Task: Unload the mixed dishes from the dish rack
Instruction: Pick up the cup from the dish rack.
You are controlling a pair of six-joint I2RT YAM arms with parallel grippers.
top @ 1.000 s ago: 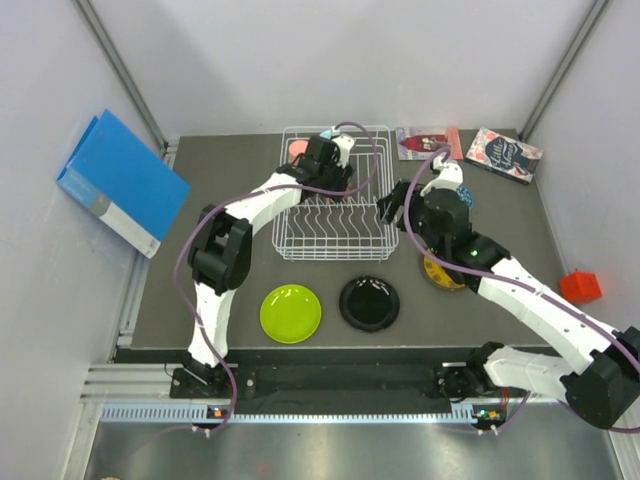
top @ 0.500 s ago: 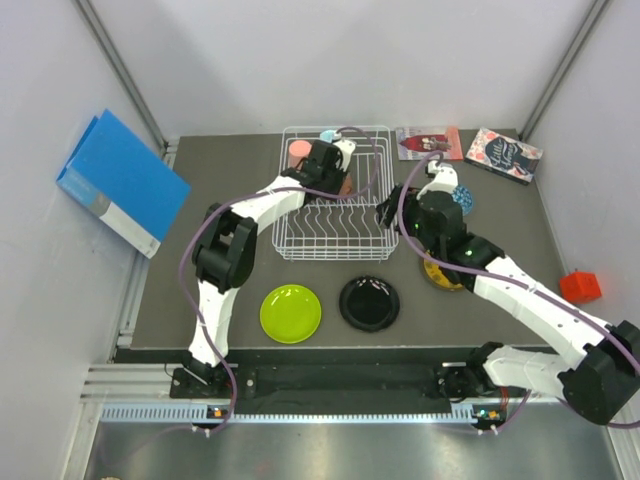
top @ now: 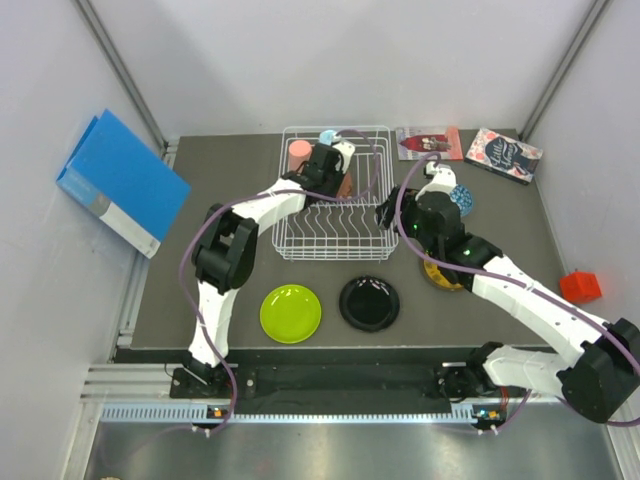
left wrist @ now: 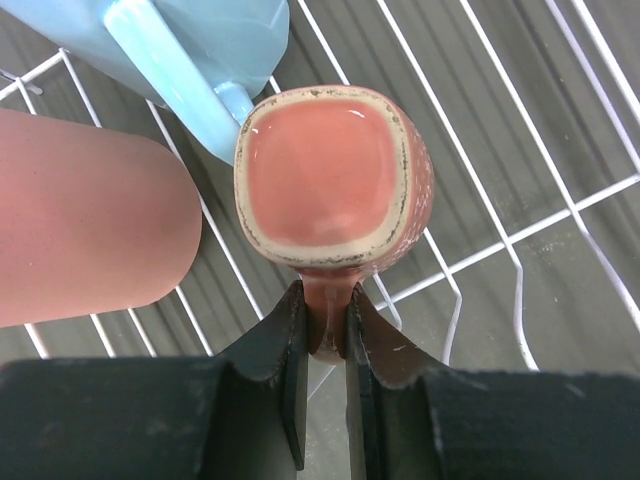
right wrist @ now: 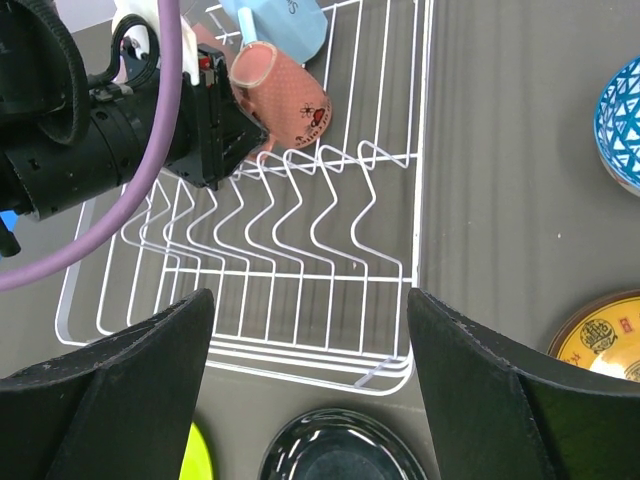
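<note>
Tightly, left fingers (left wrist: 283, 352) pinch the glossy, squarish salmon cup (left wrist: 335, 180).

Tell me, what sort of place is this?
Likely a walled robot test bench, not a kitchen: white panels box in a dark table, with a dish rack, books and a blue binder.

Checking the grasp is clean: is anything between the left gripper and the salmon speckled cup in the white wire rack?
Nothing visible does. The left gripper pinches the handle of the salmon speckled cup directly. The light blue mug sits close beside the cup's rim, on the far side from the gripper, not between them.
</note>
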